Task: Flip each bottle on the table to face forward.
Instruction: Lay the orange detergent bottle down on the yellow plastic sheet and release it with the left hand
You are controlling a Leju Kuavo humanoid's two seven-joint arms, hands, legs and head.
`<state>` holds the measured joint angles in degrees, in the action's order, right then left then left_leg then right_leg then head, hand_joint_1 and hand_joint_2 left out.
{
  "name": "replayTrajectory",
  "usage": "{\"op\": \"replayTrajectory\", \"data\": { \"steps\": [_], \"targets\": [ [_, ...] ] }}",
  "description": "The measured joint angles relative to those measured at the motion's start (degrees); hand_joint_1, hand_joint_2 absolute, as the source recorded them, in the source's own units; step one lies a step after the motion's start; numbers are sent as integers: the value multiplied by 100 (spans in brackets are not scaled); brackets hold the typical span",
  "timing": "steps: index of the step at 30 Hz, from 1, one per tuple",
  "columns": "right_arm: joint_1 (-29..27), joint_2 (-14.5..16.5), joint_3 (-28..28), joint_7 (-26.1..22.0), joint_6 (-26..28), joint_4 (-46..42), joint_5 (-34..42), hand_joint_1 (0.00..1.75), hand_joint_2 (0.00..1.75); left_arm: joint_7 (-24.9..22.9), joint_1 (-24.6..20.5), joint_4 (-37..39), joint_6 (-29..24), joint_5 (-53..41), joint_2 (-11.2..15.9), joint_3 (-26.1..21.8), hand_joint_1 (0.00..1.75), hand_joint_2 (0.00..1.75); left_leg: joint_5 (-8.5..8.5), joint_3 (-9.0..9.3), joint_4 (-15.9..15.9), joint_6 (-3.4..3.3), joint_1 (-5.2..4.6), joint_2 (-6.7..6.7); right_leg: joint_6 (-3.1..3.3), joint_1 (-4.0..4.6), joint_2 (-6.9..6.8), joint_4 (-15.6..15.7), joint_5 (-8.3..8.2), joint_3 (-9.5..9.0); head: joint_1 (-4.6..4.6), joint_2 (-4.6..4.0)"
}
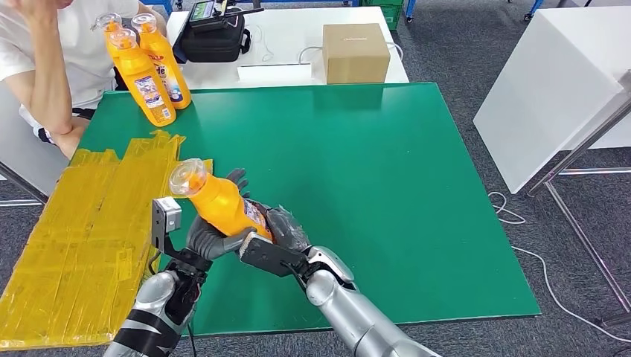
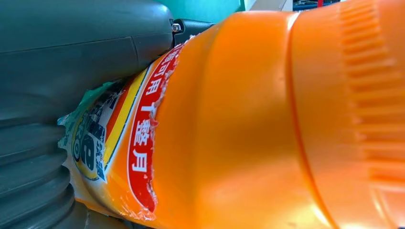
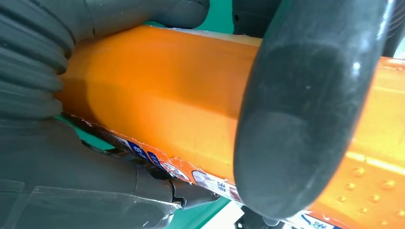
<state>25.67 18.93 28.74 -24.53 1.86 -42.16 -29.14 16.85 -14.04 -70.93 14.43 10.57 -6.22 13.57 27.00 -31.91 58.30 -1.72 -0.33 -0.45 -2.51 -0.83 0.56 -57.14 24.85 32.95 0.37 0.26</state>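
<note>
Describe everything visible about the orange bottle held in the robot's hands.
The orange bottle looks like glossy plastic, with a clear domed cap and a red, yellow and blue label torn at its edges. It is tilted, cap up and toward the yellow-taped area, above the green mat's near edge. The left hand and right hand both grip its lower body.

Orange bottle [image 3: 157,90] lies across the frame, pressed against the right hand [image 3: 71,157]. A thick grey thumb [image 3: 305,109] wraps over its body. Torn label edge [image 3: 191,174] with blue and red print runs along one side; green surface [image 3: 217,12] visible behind.
</note>
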Motion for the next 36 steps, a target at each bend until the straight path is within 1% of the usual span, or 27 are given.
{"op": "replayTrajectory", "data": {
  "steps": [14, 15, 18, 19, 22, 28, 30, 31, 33, 36],
  "targets": [
    [70, 24, 75, 32, 88, 178, 92, 175, 175, 0, 33, 3, -33, 137, -8, -103, 175, 175, 0, 0, 0, 0, 0, 1, 0, 0, 1, 0, 0, 2, 1, 0],
    [68, 24, 75, 32, 111, 179, 103, 153, 175, 0, 34, 3, -42, 138, -10, -104, 175, 175, 0, 0, 0, 0, 0, 1, 0, 0, 1, 0, 0, 2, 1, 0],
    [60, 24, 74, 30, 152, 175, 146, 22, 175, 0, 34, 2, -72, 143, -18, -107, 175, 175, 0, 1, 0, 0, 0, 1, 0, 0, 1, 0, 0, 2, -1, 0],
    [51, 24, 73, 27, 157, 167, 162, 0, 175, 0, 33, 2, -84, 143, -20, -108, 175, 175, 0, 1, 0, 0, 0, 1, 0, 0, 1, 0, 0, 2, -1, 0],
    [-44, 15, 66, -2, 210, 61, 214, 0, 175, 5, 28, -19, -144, 118, -32, -109, 175, 175, 0, 1, 0, 0, 0, -1, 0, 0, 0, 0, 0, 2, -1, 0],
    [-313, -80, 45, -32, 260, -437, 323, 0, 175, 68, -13, -127, -400, -126, -44, -108, 175, 175, 0, -1, 0, 0, 0, -1, 0, 0, 0, 0, 0, 2, 0, 0],
    [-399, -116, 28, -36, 309, -601, 348, 0, 175, 86, -37, -155, -600, -337, -46, -113, 175, 175, 0, -1, 0, 0, 0, -2, 0, 0, -1, 0, 0, 1, 0, 0],
    [-457, -139, 5, -36, 358, -714, 368, 0, 175, 99, -50, -172, -784, -550, -46, -116, 175, 175, 0, -1, 0, 0, 0, -3, 0, 0, -2, 0, 0, 1, 0, 0],
    [-597, -193, -79, -15, 474, -1035, 425, 0, 175, 117, -93, -199, -1330, -1194, -46, -144, 175, 175, 0, -1, 0, 0, 0, -3, 0, 0, -2, 0, 0, 1, 1, 0],
    [-806, -288, -262, 48, 554, -1607, 504, 0, 175, 95, -229, -204, -2329, -2555, -24, -236, 175, 175, 0, -1, 0, 0, 0, -3, 0, 0, -3, 0, 0, 1, 1, 0]
  ]
}}
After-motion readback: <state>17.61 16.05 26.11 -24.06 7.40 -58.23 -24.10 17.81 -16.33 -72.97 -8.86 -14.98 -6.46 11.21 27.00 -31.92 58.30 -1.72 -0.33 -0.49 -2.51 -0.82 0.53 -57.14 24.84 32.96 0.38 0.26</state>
